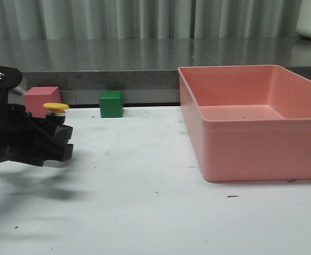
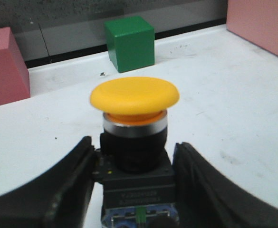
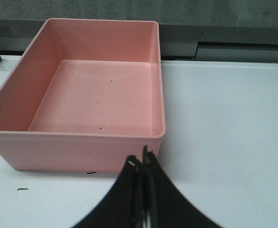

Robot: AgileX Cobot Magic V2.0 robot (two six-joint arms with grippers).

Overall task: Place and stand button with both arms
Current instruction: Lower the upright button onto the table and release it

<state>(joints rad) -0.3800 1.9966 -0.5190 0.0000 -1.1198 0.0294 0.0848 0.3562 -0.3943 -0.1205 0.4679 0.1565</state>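
Gripping the button (image 2: 135, 142) by its blocky black base, left gripper (image 2: 134, 190), near the desk's left edge, toward the back; jaws closed to the width of that base, a finger (image 2: 58, 190) pressed against either side. Yellow mushroom cap up, button upright, just in front of the pink cube (image 1: 41, 100) in the front view, with the green cube (image 1: 111, 103) further along the back edge. Cannot tell whether the base touches the desk (image 1: 155, 212) or hangs just above it, since the black fingers hide its underside.

Waiting over the desk's right part, right gripper (image 3: 141, 164), jaws pressed together with nothing between them, just short of the pink bin's (image 3: 81, 149) near wall. Bin empty.

Likely risks from here: a tip-over on release, caused by a top-heavy cap on a small base if let go while off the surface or tilted. A drag sideways, caused by one finger parting before the other. A knock against the pink cube, caused by drifting back toward the rear edge. A clash of grippers, caused by the right one reaching in to steady the cap.
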